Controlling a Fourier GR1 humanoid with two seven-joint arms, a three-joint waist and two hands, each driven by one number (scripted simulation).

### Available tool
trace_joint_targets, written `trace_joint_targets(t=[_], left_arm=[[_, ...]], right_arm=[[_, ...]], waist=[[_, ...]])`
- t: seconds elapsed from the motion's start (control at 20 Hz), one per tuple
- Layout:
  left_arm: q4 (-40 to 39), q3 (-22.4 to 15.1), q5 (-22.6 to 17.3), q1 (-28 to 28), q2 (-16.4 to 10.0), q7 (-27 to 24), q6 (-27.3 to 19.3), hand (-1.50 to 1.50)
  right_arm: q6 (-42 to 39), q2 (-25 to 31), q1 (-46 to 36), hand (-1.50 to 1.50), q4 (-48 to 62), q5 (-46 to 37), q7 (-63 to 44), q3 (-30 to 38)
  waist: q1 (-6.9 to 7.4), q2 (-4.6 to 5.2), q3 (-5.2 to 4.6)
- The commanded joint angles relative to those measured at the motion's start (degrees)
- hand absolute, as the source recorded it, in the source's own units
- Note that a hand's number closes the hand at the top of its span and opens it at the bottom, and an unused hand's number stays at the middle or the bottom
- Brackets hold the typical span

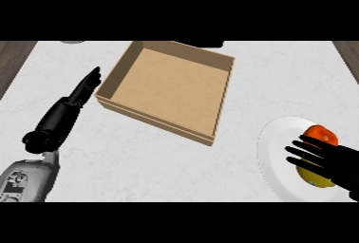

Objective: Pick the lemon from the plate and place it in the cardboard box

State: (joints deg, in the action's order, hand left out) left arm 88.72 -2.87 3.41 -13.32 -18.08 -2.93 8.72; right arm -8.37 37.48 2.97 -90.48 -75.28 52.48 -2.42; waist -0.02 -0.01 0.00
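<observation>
In the head view, the cardboard box [154, 120] sits open near the middle of the counter [140, 161], with nothing inside it. The white plate [277, 152] lies apart from it, to the right and nearer the robot. The lemon [312, 179] is on the plate, mostly hidden under the right hand [336, 163]. A small orange-red fruit [322, 134] lies just beside it on the far side.

The step in hand looks like the grasp. To do it well, the hand should settle square over the lemon, with thumb and fingers closing on opposite sides. It should keep off the orange-red fruit, which sits close enough to be nudged or caught up by mistake. The lemon is round and may roll on the plate if pushed from one side only.

The right hand is spread wide. Its fingers [301, 152] reach straight out over the plate and hold nothing; whether they touch the lemon cannot be told. The left hand [67, 111] rests at the left with straight fingers, near the box's corner but not touching it.
</observation>
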Motion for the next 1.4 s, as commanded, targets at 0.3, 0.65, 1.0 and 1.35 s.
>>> trace_joint_targets(t=[0.3, 0.65, 1.0, 1.35], left_arm=[[-0.9, 2.2, 2.0, 0.2, 1.8, -0.1, 2.9, 0.0], [1.3, 3.1, 1.9, 2.3, 1.6, -1.0, 2.8, 0.0], [-0.7, 1.6, 2.7, -0.3, 2.4, -1.0, 3.4, 0.0], [0.0, -1.1, 2.9, -2.0, 4.3, -0.8, 4.1, 0.0]], right_arm=[[1.8, -3.3, -5.3, 1.5, 8.5, -5.1, 3.6, -0.6], [14.5, -6.5, -3.5, 1.5, 11.6, -1.5, 10.0, -1.4], [1.5, -25.1, -8.4, 1.5, 4.0, -6.6, -7.8, -15.9], [-4.9, -37.0, -14.0, 1.5, 4.2, -5.0, -23.3, -24.4]], waist=[[0.04, 0.01, 0.0], [0.14, 0.01, 0.02], [2.83, 0.36, -0.22], [6.64, 0.8, 0.02]])
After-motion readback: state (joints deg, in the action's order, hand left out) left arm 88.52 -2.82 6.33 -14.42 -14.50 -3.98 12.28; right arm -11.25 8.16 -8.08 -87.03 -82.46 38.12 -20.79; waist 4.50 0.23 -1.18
